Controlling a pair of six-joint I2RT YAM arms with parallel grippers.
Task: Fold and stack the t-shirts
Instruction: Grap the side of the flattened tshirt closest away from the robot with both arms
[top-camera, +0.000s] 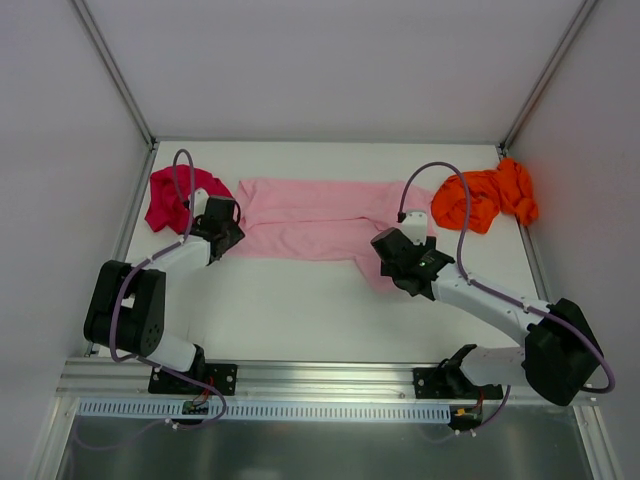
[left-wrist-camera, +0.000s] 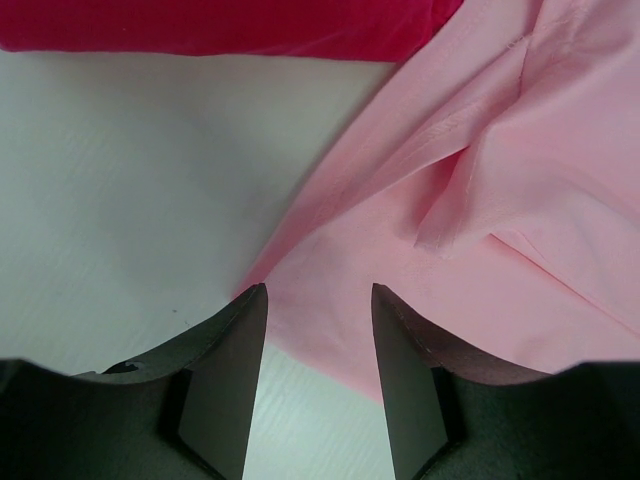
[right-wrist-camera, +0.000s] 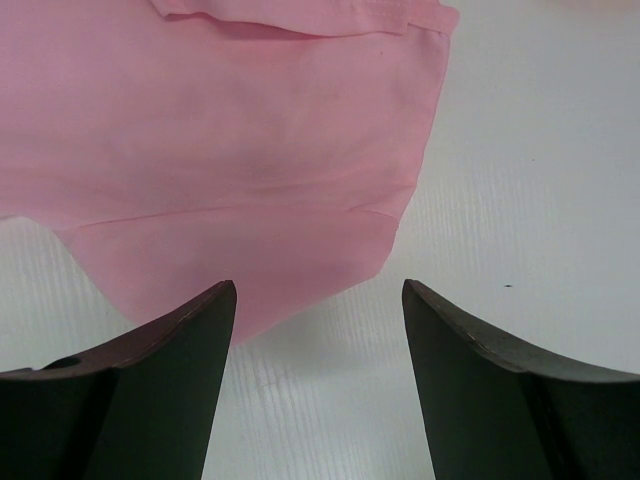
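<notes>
The light pink t-shirt (top-camera: 310, 228) lies spread flat across the middle of the table; no white tag shows. The magenta-red t-shirt (top-camera: 170, 195) is bunched at the back left, and the bright orange t-shirt (top-camera: 485, 197) is bunched at the back right. My left gripper (top-camera: 228, 232) is open over the pink shirt's left edge (left-wrist-camera: 450, 230), with the magenta-red cloth (left-wrist-camera: 220, 25) just beyond. My right gripper (top-camera: 398, 262) is open over the pink shirt's near right corner (right-wrist-camera: 250, 180). Neither holds cloth.
White walls and metal frame posts (top-camera: 115, 70) close in the table at the left, back and right. A metal rail (top-camera: 320, 378) runs along the near edge by the arm bases. Bare white table (top-camera: 300, 310) lies in front of the pink shirt.
</notes>
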